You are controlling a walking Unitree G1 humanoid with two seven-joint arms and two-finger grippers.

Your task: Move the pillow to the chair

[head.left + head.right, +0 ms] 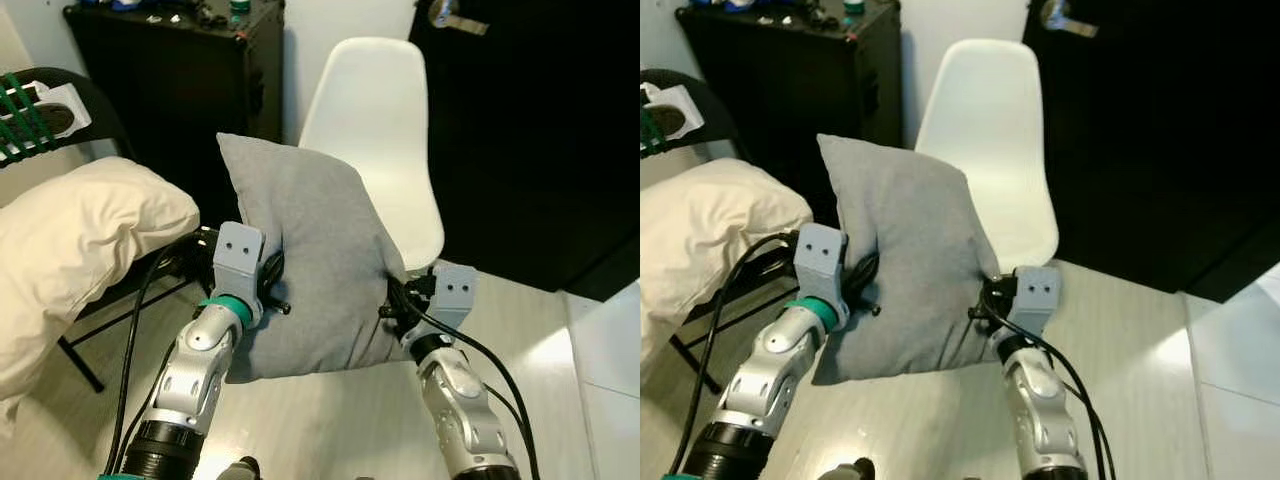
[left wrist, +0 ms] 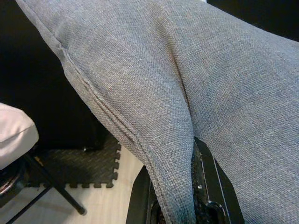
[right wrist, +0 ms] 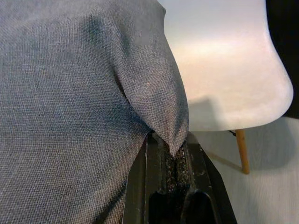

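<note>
While both arms reach forward, the grey pillow (image 1: 310, 270) hangs in the air between them, held upright and a little tilted. The left gripper (image 1: 268, 285) pinches the pillow at its left edge; in the left wrist view its black fingers (image 2: 205, 186) are pressed on a fold of the grey cloth near the seam. The right gripper (image 1: 395, 300) pinches the lower right edge of the pillow; in the right wrist view a corner of the cloth sits down between its two black fingers (image 3: 149, 182), which are closed tightly on it.

Just beyond the pillow and the right gripper stands the white chair (image 1: 375, 120), with its seat facing the robot. The pillow is in front of the chair and covers part of the seat from view, but I cannot tell if it touches the seat. One wooden leg (image 3: 241, 149) of the chair shows beyond the right gripper. To the left of the left gripper lies a cream cushion (image 1: 80, 250) on a dark frame, apart from the grey pillow. Behind it is a black cabinet (image 1: 180, 70).
</note>
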